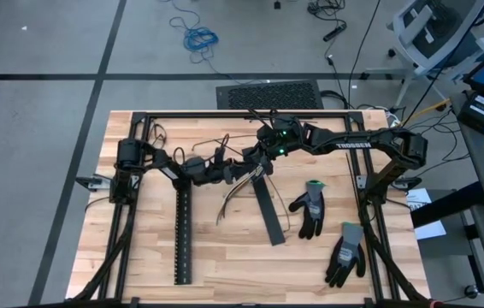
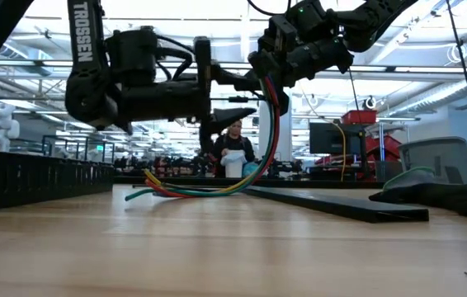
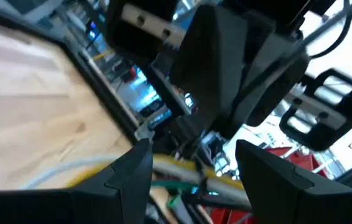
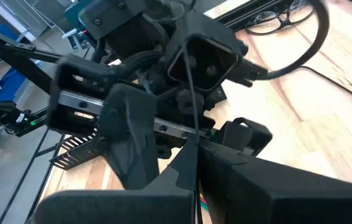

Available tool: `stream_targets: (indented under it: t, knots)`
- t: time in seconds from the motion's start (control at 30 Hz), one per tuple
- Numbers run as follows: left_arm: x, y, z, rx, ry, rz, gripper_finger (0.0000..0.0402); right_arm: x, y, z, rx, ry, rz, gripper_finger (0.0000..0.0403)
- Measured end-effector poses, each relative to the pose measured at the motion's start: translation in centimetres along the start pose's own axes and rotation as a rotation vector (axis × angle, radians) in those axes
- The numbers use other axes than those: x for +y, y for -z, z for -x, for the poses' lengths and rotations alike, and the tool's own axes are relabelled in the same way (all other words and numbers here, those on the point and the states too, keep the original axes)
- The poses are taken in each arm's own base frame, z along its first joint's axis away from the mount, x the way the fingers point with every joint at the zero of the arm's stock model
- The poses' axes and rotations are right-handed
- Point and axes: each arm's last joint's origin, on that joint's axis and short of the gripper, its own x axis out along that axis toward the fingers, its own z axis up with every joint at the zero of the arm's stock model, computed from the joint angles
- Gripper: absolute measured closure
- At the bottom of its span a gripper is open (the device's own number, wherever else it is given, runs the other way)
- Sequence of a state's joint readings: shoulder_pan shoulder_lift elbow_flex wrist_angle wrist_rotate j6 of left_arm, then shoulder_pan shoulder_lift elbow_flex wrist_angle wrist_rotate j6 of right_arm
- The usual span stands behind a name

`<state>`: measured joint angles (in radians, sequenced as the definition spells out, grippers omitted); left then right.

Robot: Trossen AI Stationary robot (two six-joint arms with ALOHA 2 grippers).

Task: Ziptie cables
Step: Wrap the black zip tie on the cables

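Flanking cables [image 1: 240, 181]: strips [image 1: 183, 233], gloves [image 1: 310, 208]

Two black strips, one slotted and one plain, lie on the wooden tabletop [image 1: 139, 265]. The longer strip [image 1: 183, 235] runs straight toward the front edge, left of centre. The shorter strip [image 1: 268, 212] lies tilted near the middle. Two grey-and-black gloves rest toward the right edge: one glove [image 1: 310, 208] beside the shorter strip, the other glove [image 1: 345, 252] nearer the front right corner. A person [image 2: 235, 151] stands in the room beyond.
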<state>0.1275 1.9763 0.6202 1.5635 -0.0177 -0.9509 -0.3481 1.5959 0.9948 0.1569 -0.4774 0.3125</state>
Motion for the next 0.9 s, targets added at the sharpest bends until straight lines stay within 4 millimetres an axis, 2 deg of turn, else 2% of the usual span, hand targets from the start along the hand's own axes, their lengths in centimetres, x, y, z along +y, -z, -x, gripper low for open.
stream_targets:
  t: [0.33, 0.63, 0.77, 0.9]
  knots:
    - [-0.6, -0.7, -1.6, -0.059, 0.003, -0.082, 0.0180, 0.0, 0.0, 0.0, -0.001, -0.001, 0.004, 0.0403]
    - [-0.5, -0.1, -1.3, -0.006, 0.010, -0.099, 0.0253, -0.5, -0.5, 0.3, -0.036, 0.000, 0.007, 0.0403]
    - [-0.3, 0.0, -1.0, 0.007, 0.005, -0.122, 0.0267, -0.7, -0.8, 0.5, -0.055, -0.016, -0.005, 0.0403]
    - [-0.3, -0.7, -1.0, -0.039, 0.019, -0.124, 0.0270, -0.7, -0.8, 0.5, -0.047, -0.033, -0.009, 0.0403]
